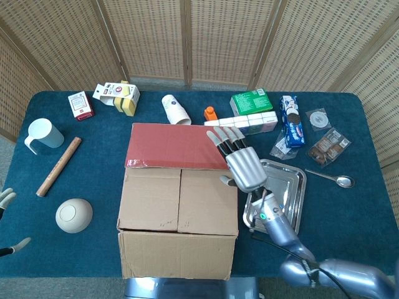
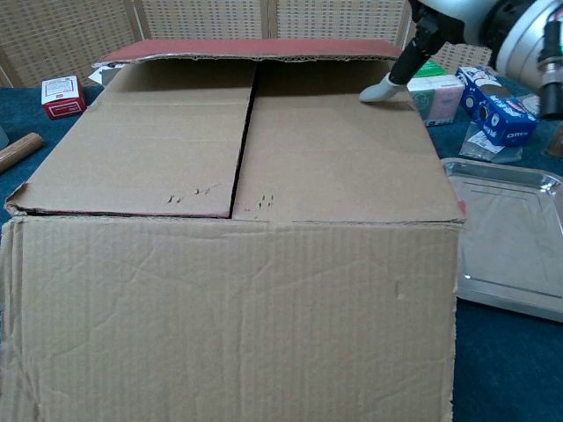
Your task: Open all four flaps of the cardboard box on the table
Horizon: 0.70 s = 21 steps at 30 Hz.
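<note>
The cardboard box [image 1: 178, 205] stands mid-table. Its far flap [image 1: 181, 146], red outside, leans forward over the box top. The near flap [image 2: 229, 316] hangs down the front. The left inner flap [image 2: 141, 149] and right inner flap [image 2: 339, 158] lie shut across the top, with a dark gap along their seam. My right hand [image 1: 240, 163] hovers over the box's far right corner with its fingers spread. Its thumb tip [image 2: 380, 90] touches the right inner flap near the back. Only a few fingertips of my left hand [image 1: 7, 200] show at the left edge, apart and empty.
A steel tray [image 1: 293, 187] lies just right of the box, under my right forearm, with a spoon [image 1: 336, 180] beyond it. A bowl [image 1: 73, 215], a wooden stick [image 1: 58, 166] and a mug [image 1: 43, 134] sit to the left. Boxes, a cup and snack packs line the far edge.
</note>
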Tool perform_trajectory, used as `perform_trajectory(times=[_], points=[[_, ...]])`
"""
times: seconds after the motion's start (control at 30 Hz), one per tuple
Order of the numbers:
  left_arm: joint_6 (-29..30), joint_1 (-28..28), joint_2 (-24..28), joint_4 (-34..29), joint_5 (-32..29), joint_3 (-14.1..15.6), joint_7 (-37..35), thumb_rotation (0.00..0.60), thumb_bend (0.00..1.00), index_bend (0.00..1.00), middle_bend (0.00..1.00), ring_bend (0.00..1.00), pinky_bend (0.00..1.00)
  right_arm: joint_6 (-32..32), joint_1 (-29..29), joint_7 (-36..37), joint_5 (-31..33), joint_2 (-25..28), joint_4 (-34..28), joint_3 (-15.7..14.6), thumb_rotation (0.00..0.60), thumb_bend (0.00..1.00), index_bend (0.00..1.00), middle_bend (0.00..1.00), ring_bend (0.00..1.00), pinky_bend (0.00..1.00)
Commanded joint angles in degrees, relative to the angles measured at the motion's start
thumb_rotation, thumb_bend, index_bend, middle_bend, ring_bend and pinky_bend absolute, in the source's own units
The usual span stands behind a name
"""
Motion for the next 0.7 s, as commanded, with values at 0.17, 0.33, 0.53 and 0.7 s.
perform_trajectory(times=[0.17, 0.33, 0.53, 0.7], points=[[-0.44, 0.13, -0.07, 0.76, -0.34, -0.47, -0.99, 0.6, 0.15, 0.0, 0.0, 0.0, 0.1, 2.8, 3.34, -1.51, 0.11, -3.4, 2.9, 2.45, 0.6, 0.2, 0.0, 0.0, 0.0, 0.0], [-1.02, 0.11, -0.23, 1.23, -0.37, -0.55, -1.55, 0.6, 0.15, 0.0, 0.0, 0.0, 0.1, 3.16, 4.92, -3.2, 0.68, -2.64, 2.6, 4.34, 0.6, 0.27, 0.0, 0.0, 0.0, 0.0], [-1.25, 0.19, -0.49, 1.69, -0.13, -0.55, -1.79, 0.6, 0.15, 0.0, 0.0, 0.0, 0.1, 2.36, 9.62, -5.96, 4.82, -2.93, 6.36, 10.07, 0.6, 0.27, 0.0, 0.0, 0.0, 0.0], [-1.62, 0.34, -0.75, 2.22, -0.29, -0.59, -2.74, 0.6, 0.15, 0.0, 0.0, 0.0, 0.1, 2.36, 14.19, -5.89, 7.86, -4.19, 11.82, 14.58, 0.6, 0.26, 0.0, 0.0, 0.0, 0.0]])
